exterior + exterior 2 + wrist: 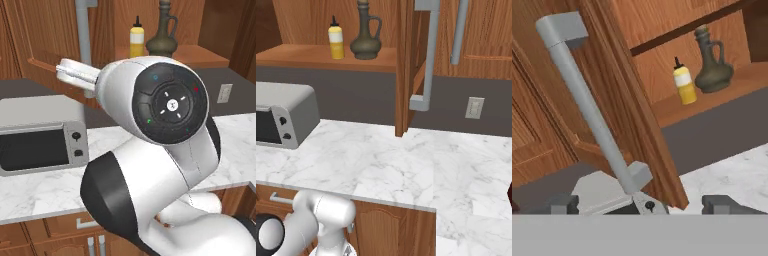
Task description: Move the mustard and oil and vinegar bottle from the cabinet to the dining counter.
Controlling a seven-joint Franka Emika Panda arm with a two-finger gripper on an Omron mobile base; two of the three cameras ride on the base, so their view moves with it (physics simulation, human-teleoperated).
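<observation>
The cabinet hangs above the marble surface with one door swung open, edge-on toward the right base camera, its long grey bar handle running vertically down the door. In the hand view that handle slants across the picture, its lower end just above the gripper, whose two dark tips stand wide apart with nothing between them. A grey toaster oven sits on the surface at the left. On the cabinet's wooden shelf the oil and vinegar bottle stands upright, long axis vertical, neck and stopper up (its small side handle faces right in the right base view). Just beside it, to its left and not touching, the mustard also stands upright, its dark pointed nozzle straight up.
</observation>
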